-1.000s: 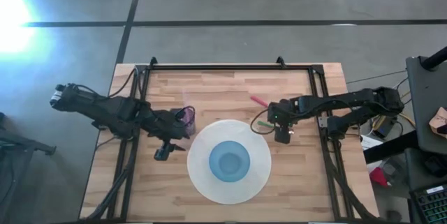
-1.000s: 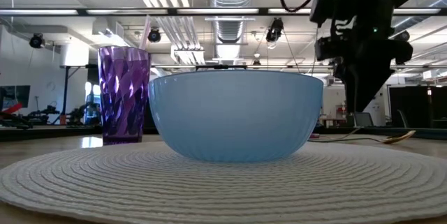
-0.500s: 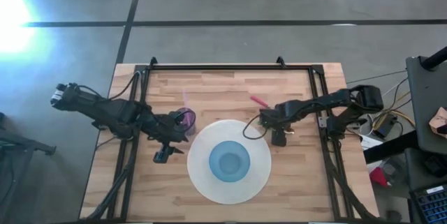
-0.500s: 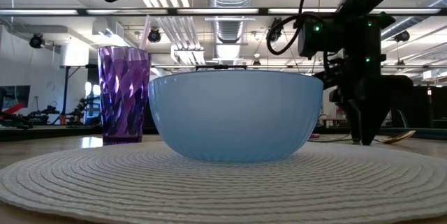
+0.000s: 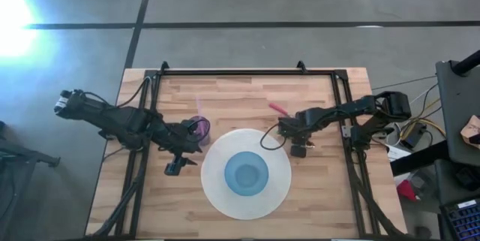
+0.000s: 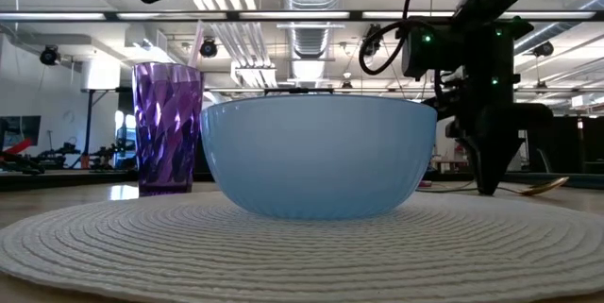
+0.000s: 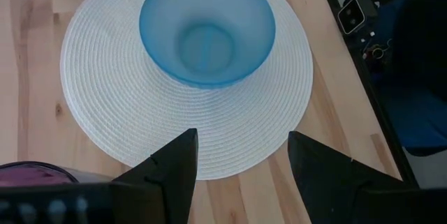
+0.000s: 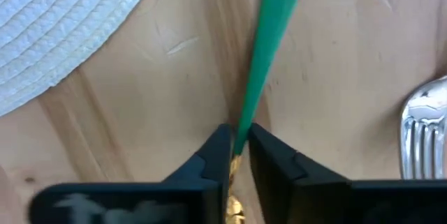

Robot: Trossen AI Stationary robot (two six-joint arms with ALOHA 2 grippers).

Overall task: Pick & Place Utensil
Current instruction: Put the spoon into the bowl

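A utensil with a green handle [image 8: 269, 49] and a gold end [image 8: 234, 206] lies on the wooden table just right of the white round placemat [image 5: 217, 196]. My right gripper [image 8: 239, 144] is down on it, shut on the handle; it is also seen in the high view [image 5: 285, 130] and the low view [image 6: 489, 176]. A blue bowl [image 5: 246, 173] sits in the middle of the placemat. A purple cup [image 5: 199, 127] stands left of the mat. My left gripper [image 5: 175, 167] hovers open beside the cup, with nothing between its fingers. My right gripper pinches the green handle [image 8: 244, 123] between its two fingers, close to where it meets the gold end. The fingers come from above, pointing down, one on each side of the handle. The utensil lies flat on the table.
A silver fork [image 8: 422, 133] lies on the wood close to the green utensil. A pink utensil [image 5: 277, 108] lies farther back on the table. A black frame [image 5: 247, 72] borders the table's far edge and sides.
My right gripper has come down to the table, shifting a little toward the placemat, and has then shut on the green handle. The utensil has stayed flat on the table.
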